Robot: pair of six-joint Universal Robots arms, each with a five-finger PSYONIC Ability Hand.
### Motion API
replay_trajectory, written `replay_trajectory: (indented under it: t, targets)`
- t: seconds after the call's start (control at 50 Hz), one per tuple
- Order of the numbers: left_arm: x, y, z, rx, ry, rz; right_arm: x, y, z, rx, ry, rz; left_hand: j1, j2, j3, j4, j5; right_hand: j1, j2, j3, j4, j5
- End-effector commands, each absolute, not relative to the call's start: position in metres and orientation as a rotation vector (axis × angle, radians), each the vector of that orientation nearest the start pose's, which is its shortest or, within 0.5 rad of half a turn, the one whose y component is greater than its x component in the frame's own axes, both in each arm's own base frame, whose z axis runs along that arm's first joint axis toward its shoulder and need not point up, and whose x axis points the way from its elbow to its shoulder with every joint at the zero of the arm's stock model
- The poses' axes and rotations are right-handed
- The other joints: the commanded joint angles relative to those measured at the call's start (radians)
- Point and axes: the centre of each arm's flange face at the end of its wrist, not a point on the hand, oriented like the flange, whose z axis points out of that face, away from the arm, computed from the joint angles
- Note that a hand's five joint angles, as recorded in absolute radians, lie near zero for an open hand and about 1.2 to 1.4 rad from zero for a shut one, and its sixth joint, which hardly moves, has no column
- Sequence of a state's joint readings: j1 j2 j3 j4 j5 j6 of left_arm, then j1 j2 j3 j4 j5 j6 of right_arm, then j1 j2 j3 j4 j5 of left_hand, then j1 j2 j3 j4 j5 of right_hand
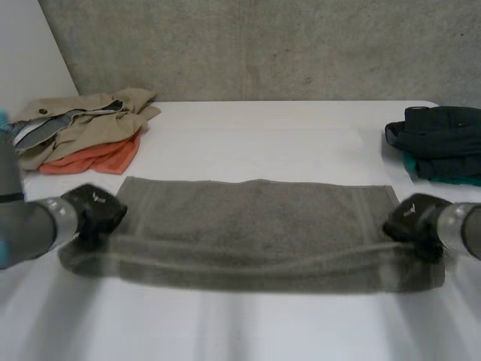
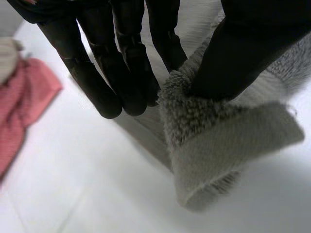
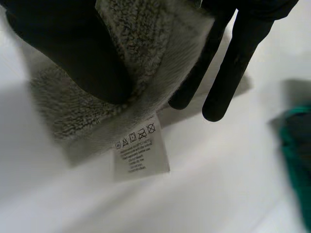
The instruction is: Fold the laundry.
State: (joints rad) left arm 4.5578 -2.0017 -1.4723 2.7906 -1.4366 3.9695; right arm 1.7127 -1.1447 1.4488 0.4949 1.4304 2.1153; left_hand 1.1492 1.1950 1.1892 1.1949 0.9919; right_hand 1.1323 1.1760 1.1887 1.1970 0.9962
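- The white table (image 1: 263, 128) carries everything here.
- The long grey terry towel (image 1: 255, 226) lies stretched across the table's middle, one short end at each of my hands.
- A heap of beige and orange clothes (image 1: 83, 128) sits at the far left, and a stack of dark navy and teal clothes (image 1: 440, 143) at the far right.
- My left hand (image 1: 94, 213) pinches the towel's left end between thumb and fingers.
- My right hand (image 1: 413, 218) pinches the right end likewise.
- A white care label (image 3: 141, 153) hangs from the towel's corner below my right thumb.
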Motion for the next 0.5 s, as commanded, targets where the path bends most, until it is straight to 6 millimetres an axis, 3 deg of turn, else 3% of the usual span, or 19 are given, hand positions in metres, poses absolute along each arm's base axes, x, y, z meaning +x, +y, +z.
replay_trajectory:
  t: [0.02,0.08,0.18,0.22,0.24,0.26,0.32,0.42,0.5]
  targets:
    - [-0.226,-0.356,0.185,1.204,2.247,-1.510,0.200,-0.339,0.161,-1.600,2.660,-1.590,0.247,0.201,0.207,0.201,0.230,0.264,0.220,0.208,0.199,0.226]
    - [-0.245,-0.374,0.185,1.202,2.197,-1.586,0.203,-0.353,0.153,-1.543,2.690,-1.678,0.247,0.201,0.207,0.201,0.230,0.264,0.220,0.208,0.199,0.226]
    - [-0.258,-0.396,0.177,1.158,2.147,-1.615,0.211,-0.367,0.149,-1.514,2.655,-1.800,0.247,0.201,0.207,0.201,0.230,0.264,0.220,0.208,0.199,0.226]
    - [-0.262,-0.398,0.176,1.152,2.145,-1.608,0.214,-0.370,0.147,-1.512,2.635,-1.840,-0.059,-0.105,-0.099,-0.104,-0.076,0.197,0.153,0.140,0.132,0.158]
    - [-0.264,-0.398,0.174,1.150,2.148,-1.590,0.218,-0.373,0.143,-1.513,2.614,-1.875,-0.761,-0.807,-0.801,-0.807,-0.779,-0.737,-0.781,-0.793,-0.802,-0.775]
    - [-0.265,-0.398,0.173,1.149,2.148,-1.583,0.221,-0.374,0.141,-1.516,2.607,-1.888,-0.975,-1.020,-1.015,-1.020,-0.992,-0.958,-1.001,-1.014,-1.022,-0.996]
    - [-0.269,-0.398,0.179,1.171,2.126,-1.599,0.229,-0.376,0.137,-1.518,2.582,-1.939,-0.975,-1.020,-1.015,-1.020,-0.992,-0.958,-1.001,-1.014,-1.022,-0.996]
    - [-0.265,-0.392,0.195,1.172,2.124,-1.621,0.230,-0.373,0.148,-1.475,2.590,-1.970,-0.975,-1.020,-1.015,-1.020,-0.992,-0.958,-1.001,-1.014,-1.022,-0.996]
    - [-0.260,-0.382,0.192,1.225,2.158,-1.602,0.229,-0.368,0.158,-1.383,2.588,-1.952,-0.975,-1.020,-1.015,-1.020,-0.992,-0.958,-1.001,-1.014,-1.022,-0.996]
